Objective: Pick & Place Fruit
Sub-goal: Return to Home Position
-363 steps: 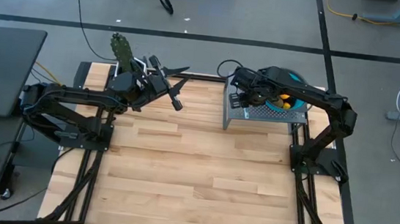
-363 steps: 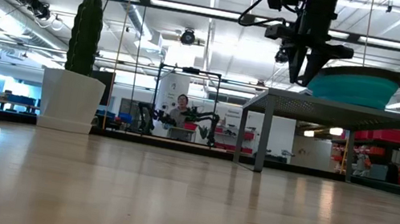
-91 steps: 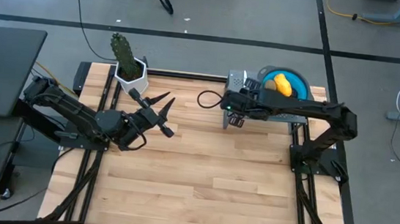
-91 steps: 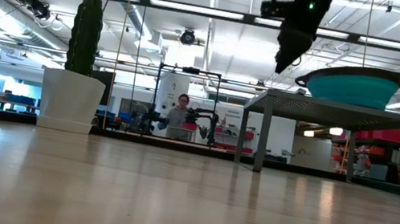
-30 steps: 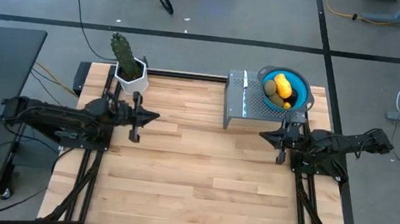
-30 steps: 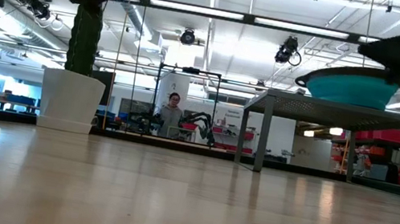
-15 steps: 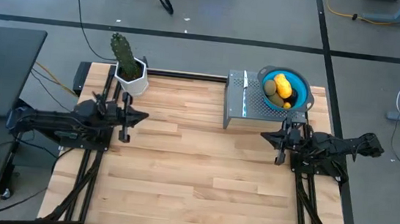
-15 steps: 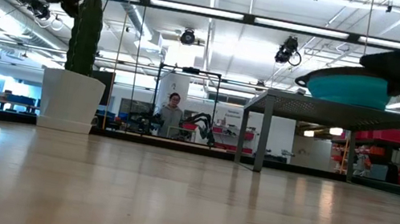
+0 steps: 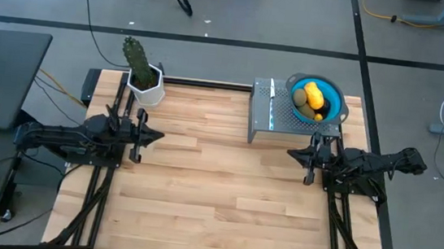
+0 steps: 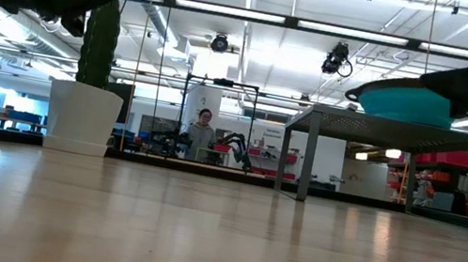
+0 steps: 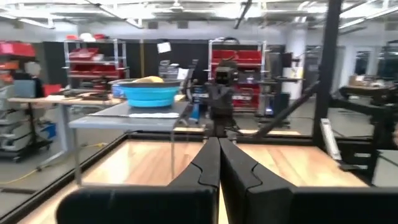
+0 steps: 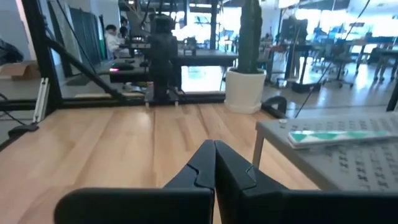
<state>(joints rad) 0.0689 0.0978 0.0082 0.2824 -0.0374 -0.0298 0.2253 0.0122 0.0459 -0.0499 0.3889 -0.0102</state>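
Note:
The fruit lies in a teal bowl (image 9: pixel 335 99) on a grey perforated stand (image 9: pixel 279 122) at the table's far right: a yellow piece (image 9: pixel 313 93), olive-green ovals (image 9: pixel 300 98) and a small orange one (image 9: pixel 319 116). My left gripper (image 9: pixel 160 136) hovers shut near the table's left edge, pointing level toward the right; its wrist view shows the fingers (image 11: pixel 219 149) closed with nothing between them. My right gripper (image 9: pixel 290 153) hovers shut near the right edge, just nearer than the stand, pointing left, fingers (image 12: pixel 214 149) together.
A green cactus in a white pot (image 9: pixel 142 76) stands at the far left corner, behind my left gripper. A flat strip with teal marks (image 9: pixel 271 103) lies on the stand's left part. The bare wooden tabletop (image 9: pixel 216 181) spreads between the arms.
My left gripper has drawn back toward the table's left edge and sunk a good way, closing shut. My right gripper has sunk slightly beside the stand, also shut. The fruit and bowl have kept still.

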